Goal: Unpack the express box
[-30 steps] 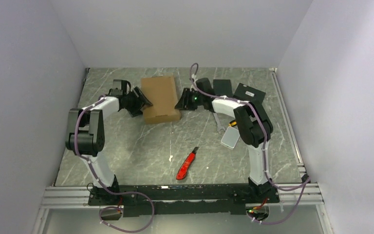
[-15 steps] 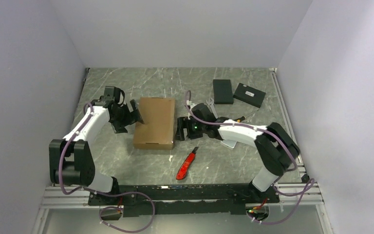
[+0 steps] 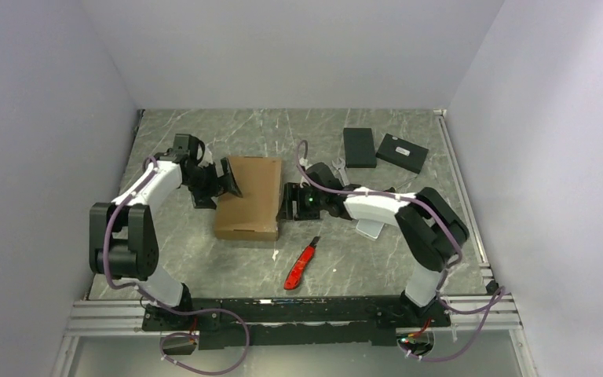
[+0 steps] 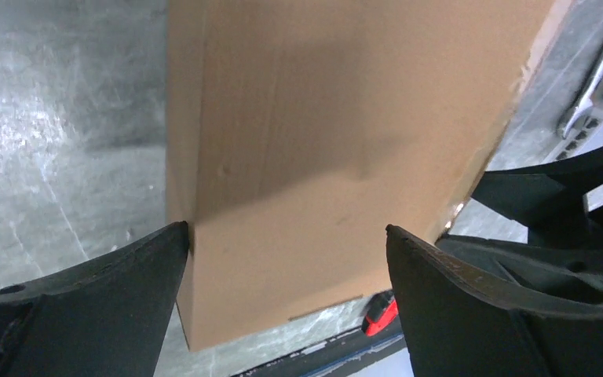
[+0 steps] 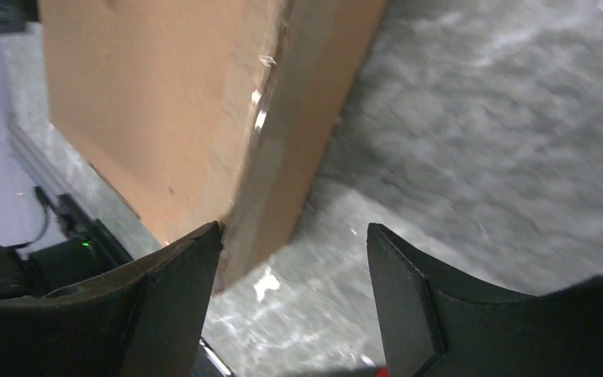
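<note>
Now, the brown express box (image 3: 248, 196) lies flat and shut on the gray marbled desk (image 3: 204, 259). The left tool (image 3: 224, 179) sits at the box's left edge, its fingers spread wide; the right tool (image 3: 287, 203) faces the box's right side, fingers likewise apart, gripping nothing. A red knife (image 3: 301, 264) lies just off the box's near right corner; two black boxes (image 3: 359, 147) rest well beyond its far right.
</note>
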`<state>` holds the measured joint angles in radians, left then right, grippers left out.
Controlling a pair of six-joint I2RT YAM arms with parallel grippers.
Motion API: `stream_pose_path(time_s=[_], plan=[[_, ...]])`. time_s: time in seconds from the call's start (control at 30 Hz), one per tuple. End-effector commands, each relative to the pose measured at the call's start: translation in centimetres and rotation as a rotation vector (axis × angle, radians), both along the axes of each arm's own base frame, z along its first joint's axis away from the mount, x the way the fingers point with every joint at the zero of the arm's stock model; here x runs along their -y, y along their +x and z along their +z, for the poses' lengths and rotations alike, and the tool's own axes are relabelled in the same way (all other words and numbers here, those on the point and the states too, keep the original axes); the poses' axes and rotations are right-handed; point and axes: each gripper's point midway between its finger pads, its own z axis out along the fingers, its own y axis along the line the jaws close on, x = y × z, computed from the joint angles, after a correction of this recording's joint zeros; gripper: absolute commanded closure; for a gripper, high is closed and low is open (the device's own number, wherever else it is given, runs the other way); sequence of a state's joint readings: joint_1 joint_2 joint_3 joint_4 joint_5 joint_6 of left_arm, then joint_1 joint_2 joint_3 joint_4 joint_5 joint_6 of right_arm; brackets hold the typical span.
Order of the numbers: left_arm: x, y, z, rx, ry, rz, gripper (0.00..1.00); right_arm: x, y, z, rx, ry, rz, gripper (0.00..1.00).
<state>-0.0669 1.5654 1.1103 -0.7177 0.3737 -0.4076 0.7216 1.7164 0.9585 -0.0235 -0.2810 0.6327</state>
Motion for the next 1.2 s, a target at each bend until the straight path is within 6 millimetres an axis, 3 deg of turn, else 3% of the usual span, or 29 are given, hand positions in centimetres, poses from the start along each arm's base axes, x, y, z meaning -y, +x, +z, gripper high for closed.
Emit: stream_pose_path(time_s=[0.0,0.13,0.2,0.3,0.43,0.53,0.6,0.73,0.8,0.93,1.0,1.07,1.17], plan=[[3.2,-0.1,0.3,0.013,-0.168,-0.089,0.01,-4.7,1.4,2.7,0.013,0.138,0.004,0.29],[4.4,-2.0,-0.5,-0.019,-0.193,-0.135,0.01,-6.2,-0.8,3.1,0.034,0.131,0.047,0.29],[4.5,-3.0,-0.8,-0.038,-0.178,-0.155,0.02,-5.9,-1.6,3.3,0.042,0.122,0.047,0.29],[3.8,-3.6,-0.5,-0.034,-0.130,-0.166,0.01,-3.7,-2.0,3.2,0.065,0.052,0.011,0.27],[2.0,-3.4,0.4,0.003,-0.010,-0.163,0.01,1.0,-2.2,2.8,0.128,-0.144,-0.029,0.20],[0.5,-3.0,1.3,0.056,0.077,-0.149,0.00,5.2,-2.7,2.9,0.167,-0.299,-0.096,0.06],[-0.8,-2.7,1.8,0.102,0.149,-0.119,0.00,6.8,-4.3,2.7,0.175,-0.356,-0.100,0.00],[-1.7,-2.7,3.9,0.210,0.188,-0.085,0.00,6.4,-9.5,2.5,0.234,-0.393,-0.057,0.00],[-1.6,-2.6,5.1,0.272,0.181,-0.083,0.00,8.2,-10.8,1.6,0.175,-0.473,-0.197,0.00],[-1.5,-2.6,7.3,0.380,0.167,-0.076,0.01,11.2,-11.5,2.2,0.033,-0.593,-0.590,0.00],[-1.4,-2.7,8.0,0.413,0.158,-0.071,0.01,12.7,-11.7,2.6,0.050,-0.675,-0.670,0.02],[-1.2,-2.8,8.6,0.438,0.144,-0.075,0.01,12.4,-11.8,2.4,0.065,-0.680,-0.680,0.04],[-0.9,-2.9,9.1,0.464,0.126,-0.088,0.01,10.4,-11.5,2.1,0.067,-0.609,-0.625,0.06]])
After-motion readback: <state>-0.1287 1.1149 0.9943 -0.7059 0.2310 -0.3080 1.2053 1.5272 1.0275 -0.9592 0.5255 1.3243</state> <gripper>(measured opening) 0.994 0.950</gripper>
